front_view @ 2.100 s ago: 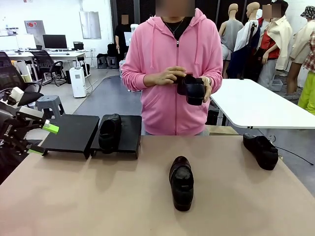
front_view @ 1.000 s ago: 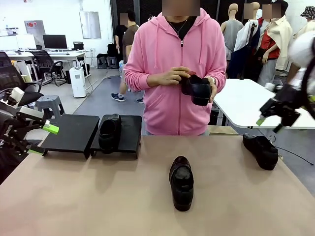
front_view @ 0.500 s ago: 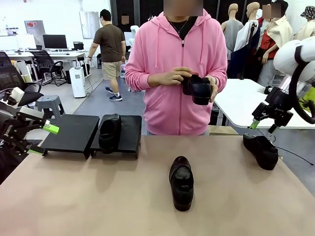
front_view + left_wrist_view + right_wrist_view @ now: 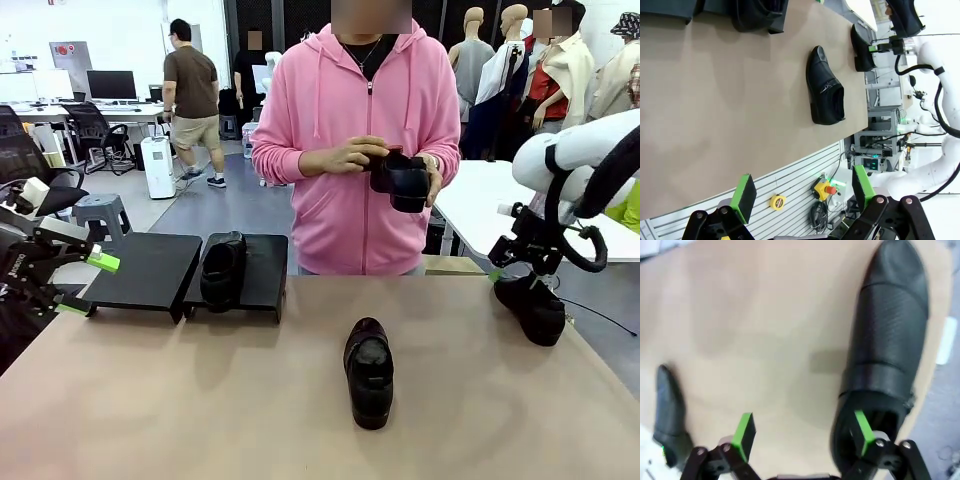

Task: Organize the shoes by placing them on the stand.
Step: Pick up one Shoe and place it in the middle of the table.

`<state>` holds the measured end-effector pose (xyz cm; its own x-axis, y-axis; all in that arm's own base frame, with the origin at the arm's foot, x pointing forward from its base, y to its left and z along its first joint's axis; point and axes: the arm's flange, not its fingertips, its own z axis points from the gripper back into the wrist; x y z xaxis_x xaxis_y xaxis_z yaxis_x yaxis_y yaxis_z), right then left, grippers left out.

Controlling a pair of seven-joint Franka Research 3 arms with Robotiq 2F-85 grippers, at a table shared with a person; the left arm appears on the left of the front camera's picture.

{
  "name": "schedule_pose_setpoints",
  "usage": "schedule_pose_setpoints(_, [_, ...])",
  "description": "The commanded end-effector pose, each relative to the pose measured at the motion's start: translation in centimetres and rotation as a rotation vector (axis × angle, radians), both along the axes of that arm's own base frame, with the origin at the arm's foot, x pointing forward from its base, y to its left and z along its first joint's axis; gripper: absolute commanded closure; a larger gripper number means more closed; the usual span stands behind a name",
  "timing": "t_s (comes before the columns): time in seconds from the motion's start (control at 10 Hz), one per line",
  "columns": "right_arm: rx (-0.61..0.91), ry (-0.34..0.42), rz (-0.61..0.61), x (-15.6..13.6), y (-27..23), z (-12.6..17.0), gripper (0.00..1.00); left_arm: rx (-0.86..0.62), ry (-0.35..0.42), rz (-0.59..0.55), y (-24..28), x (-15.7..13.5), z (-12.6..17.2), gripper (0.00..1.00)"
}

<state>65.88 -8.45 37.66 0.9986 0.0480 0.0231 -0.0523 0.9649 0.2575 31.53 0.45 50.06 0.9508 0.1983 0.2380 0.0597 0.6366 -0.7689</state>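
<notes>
One black glossy shoe lies on the right panel of the black stand. A second shoe rests mid-table, toe away from me. Near the table's right edge lies a third shoe, and my right gripper hangs open just above its heel end. In the right wrist view one green pad stands over that shoe's opening and the other over bare table, the gripper not touching it. The person in a pink hoodie holds another shoe in both hands. My left gripper waits open at the far left beside the stand.
The left panel of the stand carries nothing. A white table stands behind the right end of the tan tabletop. The left wrist view looks across the table at the middle shoe and the right shoe.
My right arm has come in from the right and lowered over the shoe at the table's right edge. The left arm, the other shoes and the person's hands have stayed put.
</notes>
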Motion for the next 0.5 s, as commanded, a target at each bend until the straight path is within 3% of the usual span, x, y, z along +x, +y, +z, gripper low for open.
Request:
schedule_pose_setpoints(0.0, [-0.092,-0.015,-0.121,1.31,-0.23,0.13,0.0,-0.009,0.009,0.006,0.0,0.0,0.2,0.0])
schedule_pose_setpoints(0.4, [-0.082,0.05,-0.105,1.63,-0.17,-0.82,0.0,-0.009,0.009,0.006,0.0,0.0,0.2,0.0])
